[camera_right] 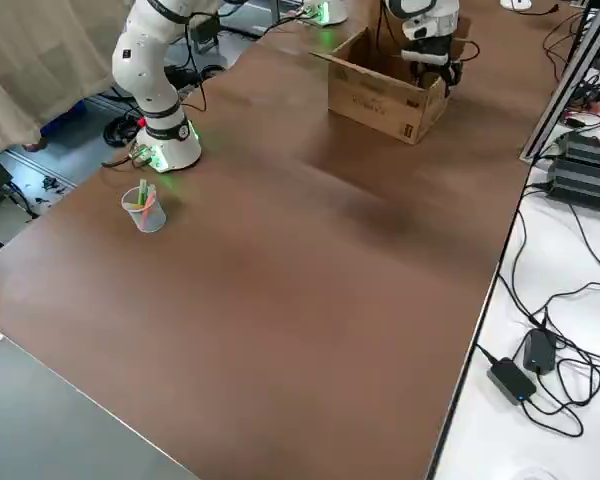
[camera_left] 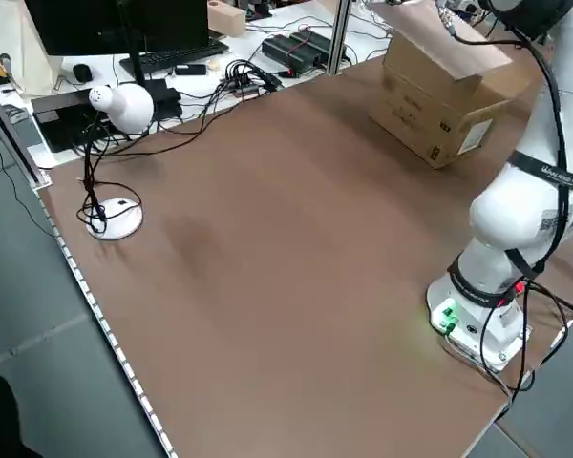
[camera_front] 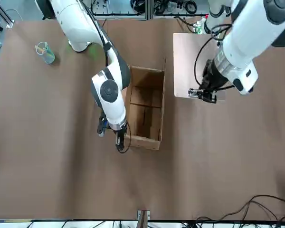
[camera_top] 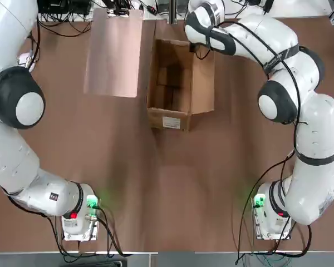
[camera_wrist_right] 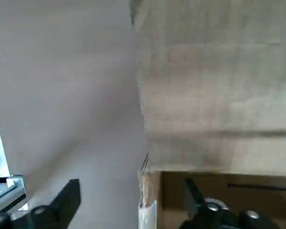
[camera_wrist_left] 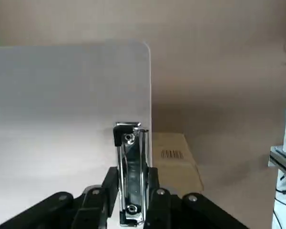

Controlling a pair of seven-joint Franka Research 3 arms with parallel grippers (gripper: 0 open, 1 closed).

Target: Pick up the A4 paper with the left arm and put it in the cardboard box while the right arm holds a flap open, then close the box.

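Observation:
The A4 paper [camera_top: 114, 53] is a pinkish-tan sheet held off the table, to the left of the cardboard box [camera_top: 175, 83]. My left gripper [camera_front: 203, 93] is shut on its metal clip [camera_wrist_left: 130, 171] at the sheet's far end. The box stands open on the table, its white label [camera_top: 171, 122] on the near end. My right gripper [camera_front: 119, 145] is at the box's far right corner. In the right wrist view its fingers [camera_wrist_right: 62, 200] are spread apart, open, on either side of a cardboard edge [camera_wrist_right: 145, 191].
A clear cup with pens [camera_front: 45, 52] stands on the table to the robot's right. A white desk lamp [camera_left: 115, 105] and loose cables lie on the table near its left edge. The near half of the brown table [camera_top: 172, 189] holds only the arm bases and the cup.

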